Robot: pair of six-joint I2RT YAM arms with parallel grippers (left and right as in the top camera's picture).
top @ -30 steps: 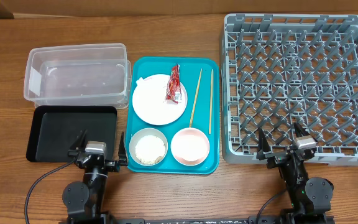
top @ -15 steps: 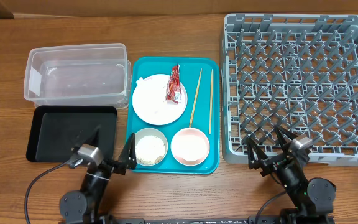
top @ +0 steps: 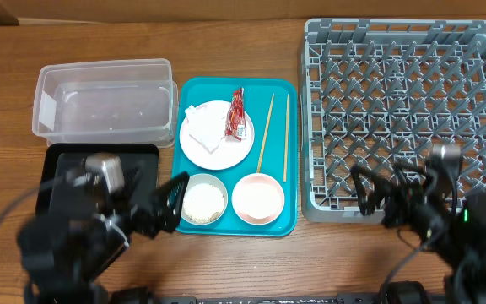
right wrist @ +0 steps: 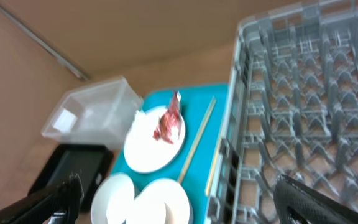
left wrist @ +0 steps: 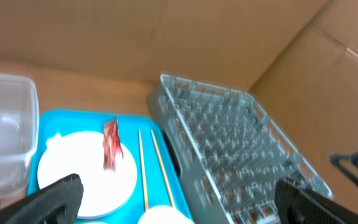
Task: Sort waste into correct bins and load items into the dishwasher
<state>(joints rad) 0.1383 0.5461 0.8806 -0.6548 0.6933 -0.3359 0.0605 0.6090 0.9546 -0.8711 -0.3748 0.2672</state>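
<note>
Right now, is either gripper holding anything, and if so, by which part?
Nothing is held. The left gripper and the right gripper are both open and empty.

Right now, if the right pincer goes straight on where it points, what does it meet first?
Nothing near; the pinkish bowl on the teal tray shows between the fingers of the open right pincer but lies well away from them, and what it would meet first is unclear.

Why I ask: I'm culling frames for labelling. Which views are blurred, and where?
Overhead: the left gripper and right gripper are motion-smeared, the plate and rack sharp. Left wrist: everything soft, the rack most. Right wrist: soft throughout, the packet fuzzy-edged.
</note>
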